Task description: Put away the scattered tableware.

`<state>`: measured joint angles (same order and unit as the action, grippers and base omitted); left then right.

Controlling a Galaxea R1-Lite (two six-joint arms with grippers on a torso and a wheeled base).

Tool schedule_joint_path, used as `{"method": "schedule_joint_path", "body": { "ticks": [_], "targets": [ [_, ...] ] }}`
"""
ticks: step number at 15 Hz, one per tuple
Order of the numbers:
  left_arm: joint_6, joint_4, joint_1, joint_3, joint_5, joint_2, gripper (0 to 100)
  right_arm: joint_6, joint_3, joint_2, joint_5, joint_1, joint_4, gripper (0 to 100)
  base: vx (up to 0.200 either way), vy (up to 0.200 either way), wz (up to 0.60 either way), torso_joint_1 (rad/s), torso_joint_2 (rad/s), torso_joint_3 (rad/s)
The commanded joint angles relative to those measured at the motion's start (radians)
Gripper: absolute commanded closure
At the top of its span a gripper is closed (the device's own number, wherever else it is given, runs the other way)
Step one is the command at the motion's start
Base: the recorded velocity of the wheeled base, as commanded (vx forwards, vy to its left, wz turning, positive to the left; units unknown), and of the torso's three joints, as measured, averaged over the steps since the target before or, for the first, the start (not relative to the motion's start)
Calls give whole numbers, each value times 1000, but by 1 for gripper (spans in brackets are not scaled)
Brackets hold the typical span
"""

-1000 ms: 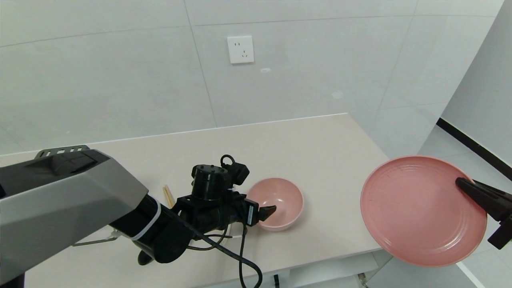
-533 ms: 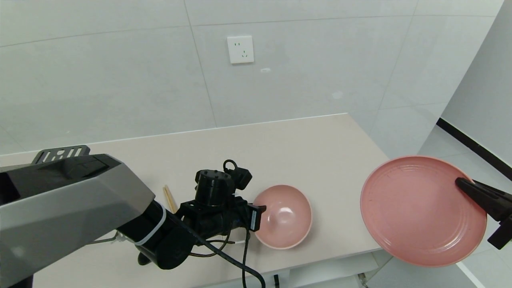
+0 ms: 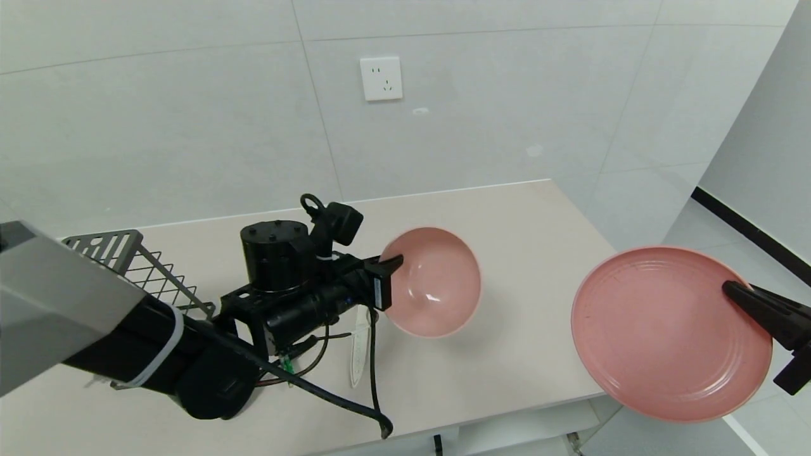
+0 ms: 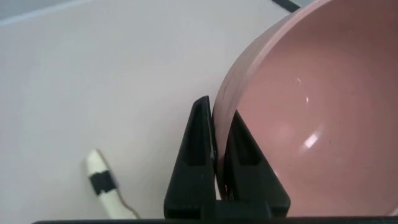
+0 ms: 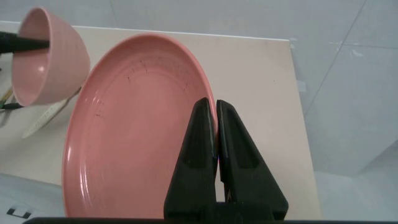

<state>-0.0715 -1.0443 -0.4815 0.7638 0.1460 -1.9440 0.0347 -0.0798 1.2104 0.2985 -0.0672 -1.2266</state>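
no words, numbers or signs legible from where i work; a sticker [image 3: 377,294] on my left gripper [image 3: 396,259] is too small to read.

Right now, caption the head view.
Left gripper holds round pink bowl above beige table; right gripper grips ridged pink plate.
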Motion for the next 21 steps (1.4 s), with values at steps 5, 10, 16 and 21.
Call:
{"method": "schedule_joint_path", "body": {
  "ticks": [5, 10, 16, 21],
  "targets": [
    [-21, -48, 37, -241, 3, 244, 100, 1, -8, -15, 1, -2, -1, 100, 0, 0, 0, 0, 0, 0],
    [-77, -43, 43, -495, -11, 501, 100, -4, -9, -43, -1, -8, -1, 100, 0, 0, 0, 0, 0, 0],
    [-152, -126, 77, -604, 3, 590, 100, -33, -35, -45, 1, -8, -1, 100, 0, 0, 0, 0, 0, 0],
    [-215, -160, 78, -629, -13, 573, 100, -44, -29, -37, 8, -71, -37, 100, 0, 0, 0, 0, 0, 0]
  ]
}}
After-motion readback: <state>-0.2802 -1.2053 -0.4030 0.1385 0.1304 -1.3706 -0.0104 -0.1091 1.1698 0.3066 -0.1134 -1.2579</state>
